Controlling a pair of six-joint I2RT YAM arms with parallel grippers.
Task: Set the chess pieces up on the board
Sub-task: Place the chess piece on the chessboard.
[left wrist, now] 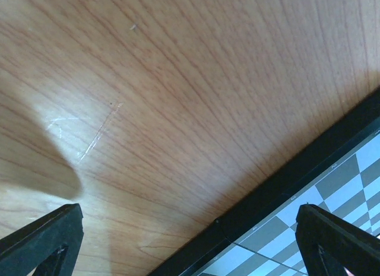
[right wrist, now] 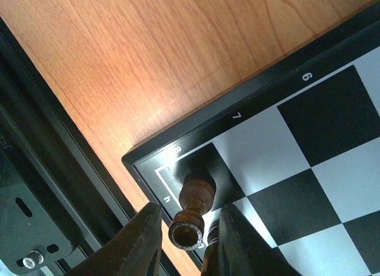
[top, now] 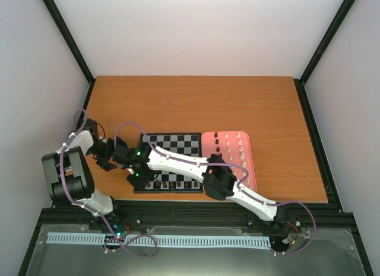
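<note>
The board (top: 172, 146) lies at the table's front edge, left of the middle, with dark brown chess pieces (top: 173, 184) along its near row. Cream-white pieces (top: 228, 146) stand in a pink tray. My right gripper (top: 138, 178) is at the board's near left corner. In the right wrist view it (right wrist: 187, 243) is open around a dark piece (right wrist: 195, 208) that stands on the corner square of the board (right wrist: 267, 151), with a gap on each side. A second dark piece (right wrist: 211, 252) shows by the right finger. My left gripper (top: 108, 155) is open and empty (left wrist: 190, 234) over the wood beside the board's left edge (left wrist: 332, 187).
The pink tray (top: 248, 163) lies against the board's right side. The right arm (top: 219, 178) stretches across the board's middle. The table's front edge and a black frame rail (right wrist: 41, 169) run close to the right gripper.
</note>
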